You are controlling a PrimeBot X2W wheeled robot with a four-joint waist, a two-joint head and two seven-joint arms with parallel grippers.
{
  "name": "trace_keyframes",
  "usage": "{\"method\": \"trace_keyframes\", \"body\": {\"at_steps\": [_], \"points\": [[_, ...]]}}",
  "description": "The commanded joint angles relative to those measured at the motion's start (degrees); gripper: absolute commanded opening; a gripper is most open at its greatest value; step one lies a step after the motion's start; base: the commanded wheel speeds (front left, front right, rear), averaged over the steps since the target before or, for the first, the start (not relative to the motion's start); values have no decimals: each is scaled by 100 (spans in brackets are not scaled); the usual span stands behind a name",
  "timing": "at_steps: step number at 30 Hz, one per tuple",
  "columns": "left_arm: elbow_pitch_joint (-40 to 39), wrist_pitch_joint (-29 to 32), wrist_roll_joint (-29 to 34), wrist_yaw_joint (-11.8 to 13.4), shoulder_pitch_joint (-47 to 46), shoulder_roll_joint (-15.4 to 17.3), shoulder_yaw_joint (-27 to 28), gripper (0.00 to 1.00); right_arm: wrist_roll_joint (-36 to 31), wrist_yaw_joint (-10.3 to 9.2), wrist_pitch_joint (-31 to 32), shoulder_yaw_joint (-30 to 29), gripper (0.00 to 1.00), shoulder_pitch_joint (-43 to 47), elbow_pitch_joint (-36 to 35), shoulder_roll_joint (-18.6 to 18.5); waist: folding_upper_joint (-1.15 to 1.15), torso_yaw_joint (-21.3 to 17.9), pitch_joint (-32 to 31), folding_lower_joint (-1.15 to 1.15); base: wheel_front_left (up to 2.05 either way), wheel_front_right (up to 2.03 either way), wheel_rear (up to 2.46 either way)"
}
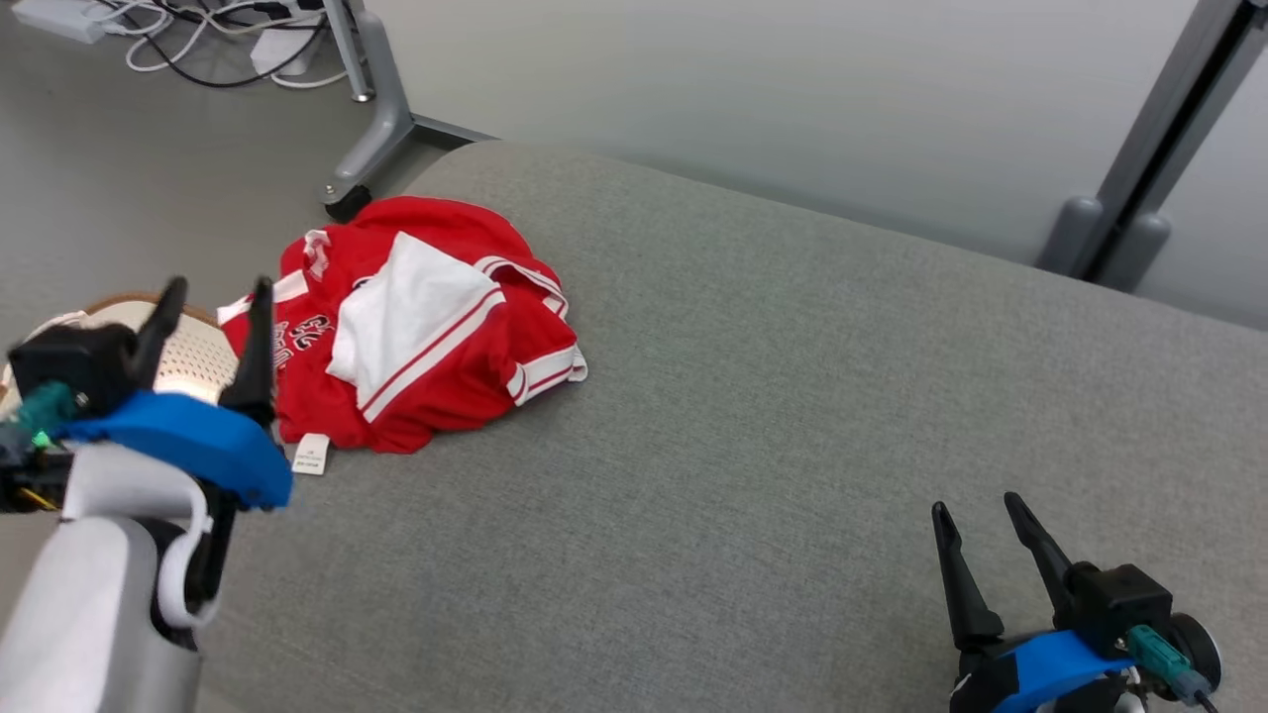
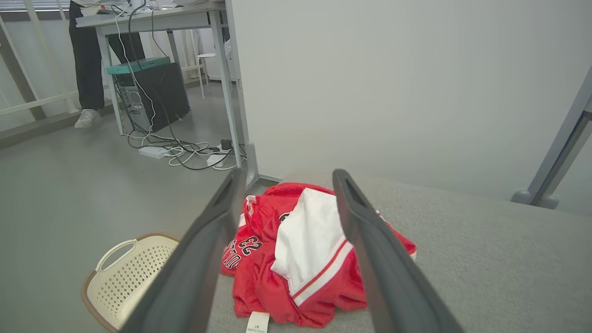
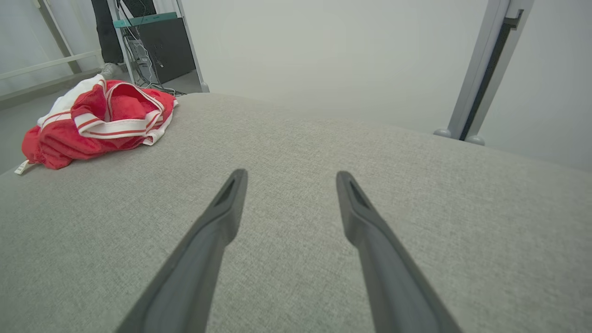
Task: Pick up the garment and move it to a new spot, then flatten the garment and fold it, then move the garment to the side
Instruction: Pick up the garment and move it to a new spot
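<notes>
The right gripper point(image 1: 976, 503) is seen nearest, at the lower right of the head view. Its two long dark fingers are spread apart and empty, and they are held above bare cloth. The left gripper point(image 1: 221, 284) is raised at the lower left on its pale forearm and blue wrist piece. Its fingers are likewise spread wide, with nothing clamped between them. In the left wrist view the heap of cloth is framed between these fingers, but it is not touched.

Both grippers are set over a broad grey woven upholstered surface point(image 1: 743, 446). The red mesh garment with white trim point(image 1: 426, 327) is found crumpled in a heap near the far left corner of that surface, close to its left edge and well apart from the right gripper. A white striped panel is folded over the top of the heap, and dark lettering is shown on its left side. A small white label point(image 1: 311, 454) is laid flat on the surface at the near edge of the heap.

Just beyond the left edge, a cream perforated plastic basket with a brown rim point(image 1: 198, 356) is placed on the grey floor.

Farther off, a grey metal table leg on a black caster point(image 1: 371, 119) is seen, with tangled white and black cables point(image 1: 198, 40) behind it. A black computer case point(image 2: 157, 92) is stood under the desk. A person's dark trouser legs point(image 2: 88, 60) are seen farthest back.
</notes>
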Motion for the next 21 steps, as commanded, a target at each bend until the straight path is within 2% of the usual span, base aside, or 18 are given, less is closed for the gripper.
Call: {"method": "trace_keyframes", "body": {"at_steps": [1, 7, 14, 21], "points": [[78, 255, -131, -25, -313, 59, 69, 100, -69, 3, 29, 17, 100, -95, -47, -36, 0, -99, 99, 0, 0, 0, 0], [610, 1167, -393, -84, -1183, 427, 229, 100, -177, 3, 119, 72, 100, -332, -237, -34, 0, -595, 592, 0, 0, 0, 0], [1567, 1793, -498, -8, -1628, 662, 296, 100, -364, 3, 235, 57, 100, -528, -461, -31, 0, -1214, 1106, 0, 0, 0, 0], [2255, 1882, -526, 200, -1623, 825, 434, 100, -453, 2, 338, 82, 100, -730, -706, -32, 0, -1759, 1627, 0, 0, 0, 0]]}}
